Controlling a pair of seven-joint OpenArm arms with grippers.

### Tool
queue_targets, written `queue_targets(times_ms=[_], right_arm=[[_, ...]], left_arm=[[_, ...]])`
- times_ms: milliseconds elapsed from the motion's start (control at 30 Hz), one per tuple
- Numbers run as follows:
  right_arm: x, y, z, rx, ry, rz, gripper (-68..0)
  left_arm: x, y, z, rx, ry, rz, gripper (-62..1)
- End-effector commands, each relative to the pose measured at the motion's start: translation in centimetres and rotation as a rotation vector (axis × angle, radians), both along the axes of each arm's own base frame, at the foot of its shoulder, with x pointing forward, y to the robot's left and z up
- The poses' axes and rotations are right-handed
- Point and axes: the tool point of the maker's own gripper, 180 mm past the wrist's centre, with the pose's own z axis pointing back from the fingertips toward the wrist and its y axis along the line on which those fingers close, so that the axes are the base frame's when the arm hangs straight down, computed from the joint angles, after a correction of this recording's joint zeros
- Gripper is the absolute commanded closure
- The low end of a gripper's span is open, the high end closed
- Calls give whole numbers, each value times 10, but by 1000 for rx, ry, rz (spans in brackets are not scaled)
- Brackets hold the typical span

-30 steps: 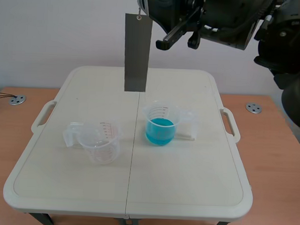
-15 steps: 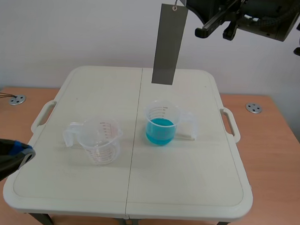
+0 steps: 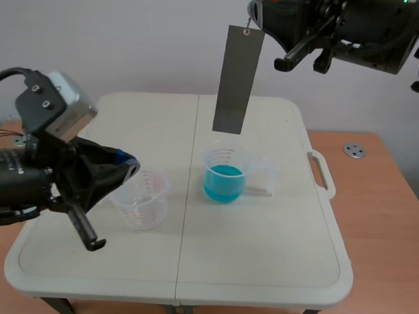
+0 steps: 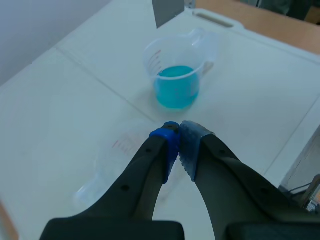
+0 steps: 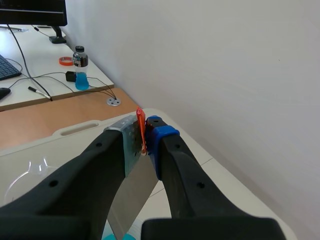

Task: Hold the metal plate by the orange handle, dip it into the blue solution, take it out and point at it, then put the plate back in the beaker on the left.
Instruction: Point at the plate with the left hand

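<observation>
While right claw (image 5: 148,136) clamps orange handle (image 5: 141,127) — plain in wrist view, left claw (image 4: 178,136) closed

No word, brand or number can be read anywhere. The empty beaker (image 3: 144,196), left of centre in the scene view, bears a printed red scale on its clear wall, with figures too small to make out; the beaker of blue solution (image 3: 226,173), at the centre of the frame below the hanging metal plate (image 3: 238,80), bears a printed scale above the liquid, likewise illegible; in the left wrist view that scale shows as reddish strokes under the rim, with no digit distinct.
</observation>
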Motion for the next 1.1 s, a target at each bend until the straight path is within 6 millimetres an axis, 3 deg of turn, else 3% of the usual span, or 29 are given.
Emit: queue_targets(times_ms=[0, 233, 600, 1067], right_arm=[[1, -2, 16, 22, -40, 5, -13], [1, -2, 15, 21, -39, 5, -13], [1, -2, 16, 22, -39, 6, -13], [1, -2, 15, 20, -38, 5, -13]], left_arm=[[10, -6, 6, -32, -26, 11, -12], [41, -34, -7, -28, -49, -4, -12], [88, -63, -3, -72, -70, 23, -12], [100, -72, 0, -77, -84, 28, -12]])
